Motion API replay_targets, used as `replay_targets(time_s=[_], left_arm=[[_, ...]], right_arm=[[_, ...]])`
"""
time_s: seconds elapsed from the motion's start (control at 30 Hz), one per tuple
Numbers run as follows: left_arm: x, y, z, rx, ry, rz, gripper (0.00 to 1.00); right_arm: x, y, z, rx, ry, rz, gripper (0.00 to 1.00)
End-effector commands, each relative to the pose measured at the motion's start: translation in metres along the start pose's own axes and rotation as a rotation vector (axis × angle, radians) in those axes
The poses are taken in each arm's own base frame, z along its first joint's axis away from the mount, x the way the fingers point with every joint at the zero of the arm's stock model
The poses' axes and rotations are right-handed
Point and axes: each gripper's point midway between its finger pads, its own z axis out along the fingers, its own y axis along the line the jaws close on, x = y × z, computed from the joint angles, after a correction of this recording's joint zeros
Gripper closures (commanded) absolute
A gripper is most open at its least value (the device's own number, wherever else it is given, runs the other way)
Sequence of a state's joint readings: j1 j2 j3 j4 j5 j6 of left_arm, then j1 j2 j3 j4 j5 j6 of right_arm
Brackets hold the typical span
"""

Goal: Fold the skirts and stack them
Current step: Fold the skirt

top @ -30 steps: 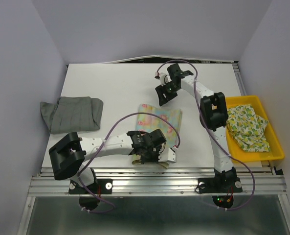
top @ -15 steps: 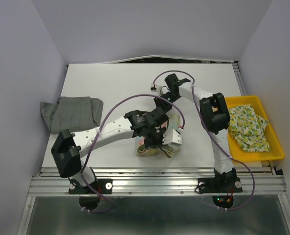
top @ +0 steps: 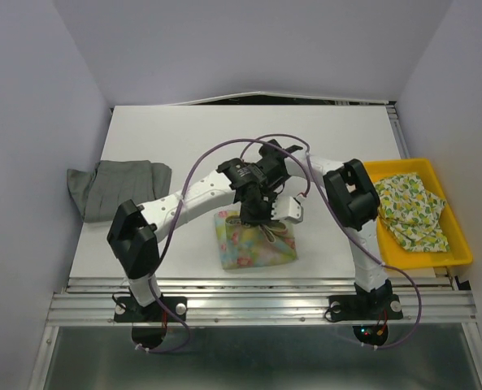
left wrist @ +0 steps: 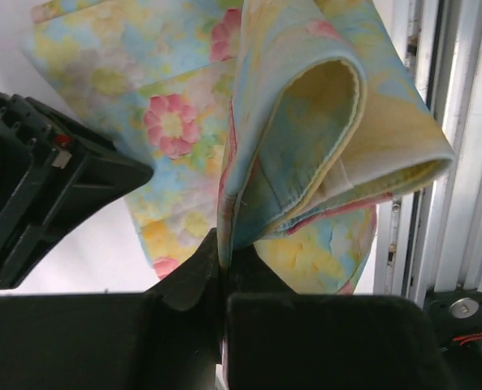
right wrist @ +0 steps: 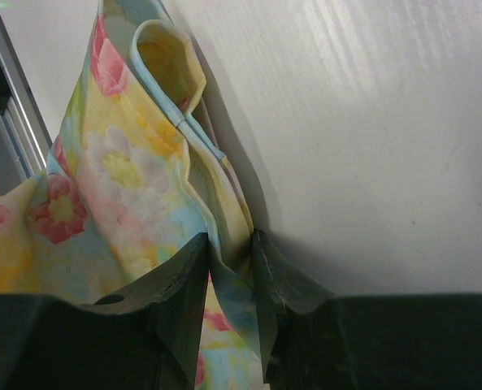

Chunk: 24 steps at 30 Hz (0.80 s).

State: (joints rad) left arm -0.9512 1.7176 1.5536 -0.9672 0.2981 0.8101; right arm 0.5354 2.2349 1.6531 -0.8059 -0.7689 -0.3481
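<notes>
The pastel yellow-blue skirt (top: pixel 253 244) with pink flowers lies doubled over near the table's front edge. My left gripper (top: pixel 261 218) is shut on one edge of it and holds a looped fold up, as the left wrist view shows with the gripper (left wrist: pixel 223 262) and the skirt (left wrist: pixel 175 122). My right gripper (top: pixel 267 180) is just behind. In the right wrist view the gripper (right wrist: pixel 228 256) is shut on a fold of the same skirt (right wrist: pixel 119 171). The grey skirt (top: pixel 123 188) lies folded at the left. The pale green-yellow print skirt (top: pixel 411 210) lies in the tray.
The yellow plastic tray (top: pixel 462 252) stands at the right edge of the table. A metal rail (top: pixel 257 302) runs along the front edge, close to the pastel skirt; it also shows in the left wrist view (left wrist: pixel 436 162). The two arms cross closely over the table's middle.
My left gripper has carried the skirt's near edge up and back toward the right gripper. The right gripper has come nearer. The skirt, flat before, is now doubled over and closer to the front.
</notes>
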Motion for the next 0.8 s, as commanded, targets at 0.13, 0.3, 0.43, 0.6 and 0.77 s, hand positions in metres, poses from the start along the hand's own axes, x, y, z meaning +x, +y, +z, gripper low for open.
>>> replay_targets(time_s=[0.13, 0.3, 0.43, 0.6, 0.77], left_arm=[[0.010, 0.037, 0.001, -0.071, 0.031, 0.000, 0.95], [0.023, 0.050, 0.013, -0.094, 0.060, -0.015, 0.93], [0.033, 0.062, 0.023, -0.139, 0.077, -0.029, 0.91], [0.031, 0.076, 0.017, -0.226, 0.061, -0.019, 0.75], [0.010, 0.086, -0.012, -0.305, -0.016, -0.031, 0.53]], right_arm=[[0.012, 0.003, 0.011, 0.020, 0.042, -0.016, 0.66], [0.011, 0.002, 0.012, 0.020, 0.045, -0.015, 0.65], [0.011, 0.004, 0.013, 0.006, 0.050, -0.011, 0.64], [0.012, 0.002, 0.014, 0.000, 0.062, -0.007, 0.63], [0.008, -0.001, 0.015, 0.003, 0.066, -0.005, 0.62]])
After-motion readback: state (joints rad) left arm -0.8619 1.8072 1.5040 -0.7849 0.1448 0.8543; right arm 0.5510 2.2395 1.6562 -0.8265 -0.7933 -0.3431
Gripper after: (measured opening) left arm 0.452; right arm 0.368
